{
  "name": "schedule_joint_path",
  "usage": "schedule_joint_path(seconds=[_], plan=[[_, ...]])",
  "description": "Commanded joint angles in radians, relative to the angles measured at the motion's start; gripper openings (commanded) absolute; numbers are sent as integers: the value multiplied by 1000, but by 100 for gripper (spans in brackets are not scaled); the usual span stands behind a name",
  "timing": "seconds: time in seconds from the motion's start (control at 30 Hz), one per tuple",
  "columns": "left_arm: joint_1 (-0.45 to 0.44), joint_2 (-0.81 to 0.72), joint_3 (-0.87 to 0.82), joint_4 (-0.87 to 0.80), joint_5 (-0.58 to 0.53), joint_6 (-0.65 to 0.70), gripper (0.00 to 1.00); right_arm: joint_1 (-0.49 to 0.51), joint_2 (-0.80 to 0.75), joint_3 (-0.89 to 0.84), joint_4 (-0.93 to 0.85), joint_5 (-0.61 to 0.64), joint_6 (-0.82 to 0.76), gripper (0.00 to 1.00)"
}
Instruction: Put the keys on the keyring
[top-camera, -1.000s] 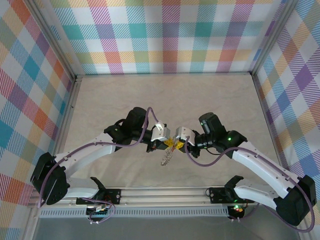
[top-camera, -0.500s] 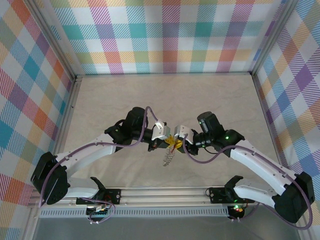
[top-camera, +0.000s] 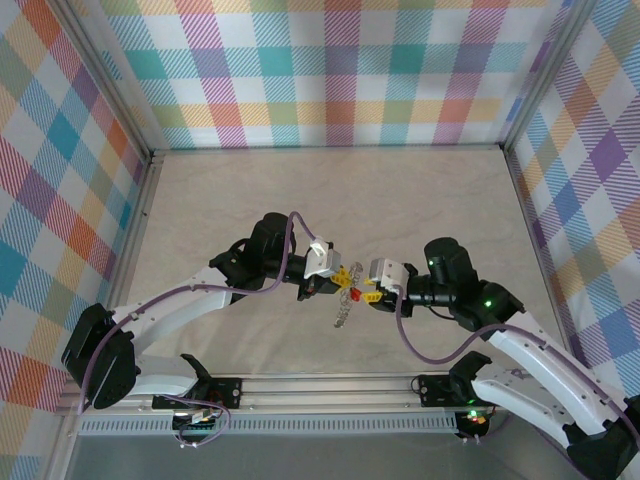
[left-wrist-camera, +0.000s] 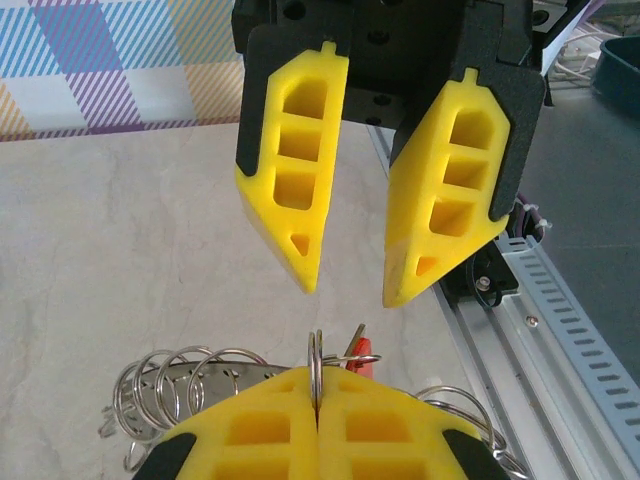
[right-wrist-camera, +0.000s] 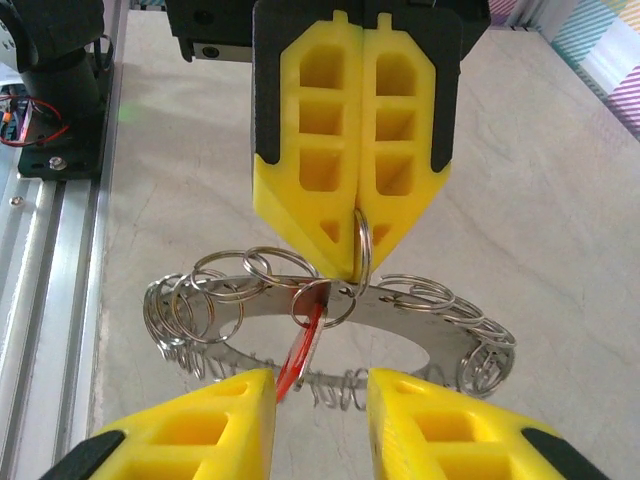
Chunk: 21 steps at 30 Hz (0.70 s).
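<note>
The left gripper (right-wrist-camera: 357, 262) has its yellow jaws pressed flat together, pinching one thin wire loop of the keyring (right-wrist-camera: 425, 338). The rest of the wreath of small silvery rings hangs from that grip, below and to either side of the tips. The key (right-wrist-camera: 303, 350), with its red head, dangles from another small loop just beside the pinched one. It slants down towards the gap of the right gripper (right-wrist-camera: 320, 385). That gripper's jaws stand partly apart and hold nothing. The red head lies close to the inner edge of one finger, but whether it touches cannot be told. The two grippers face each other tip to tip, nearly level, at the middle of the near half of the table (top-camera: 400, 200), with the ring between and slightly below them. The left arm (top-camera: 180, 300) sweeps in from its base at the near left corner, elbow raised and wrist turned inward. The right arm (top-camera: 530, 350) mirrors it from the near right, its forearm stretched low. A purple cable (top-camera: 420, 345) sags beneath the right wrist. An aluminium rail (top-camera: 330, 385) runs along the near edge behind the bases, and plaid walls (top-camera: 340, 70) enclose the beige surface.
</note>
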Motion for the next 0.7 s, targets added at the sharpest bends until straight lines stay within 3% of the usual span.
schedule_joint_path(seconds=[0.0, 0.3, 0.33, 0.43, 0.47, 0.67], plan=[[-8, 3, 28, 25, 63, 3, 0, -4, 19, 6, 35, -30, -16, 29], [-6, 7, 42, -10, 79, 22, 0, -4, 95, 35, 91, -83, -4, 25], [-7, 4, 42, -10, 76, 22, 0, -5, 99, 35, 93, -85, -1, 26], [-8, -2, 34, -6, 68, 21, 0, -4, 99, 29, 92, -113, 13, 47], [-9, -5, 32, -3, 69, 21, 0, -4, 93, 23, 88, -131, 11, 49], [-19, -11, 43, -50, 62, 63, 0, -4, 54, -12, 133, -184, 42, 40]])
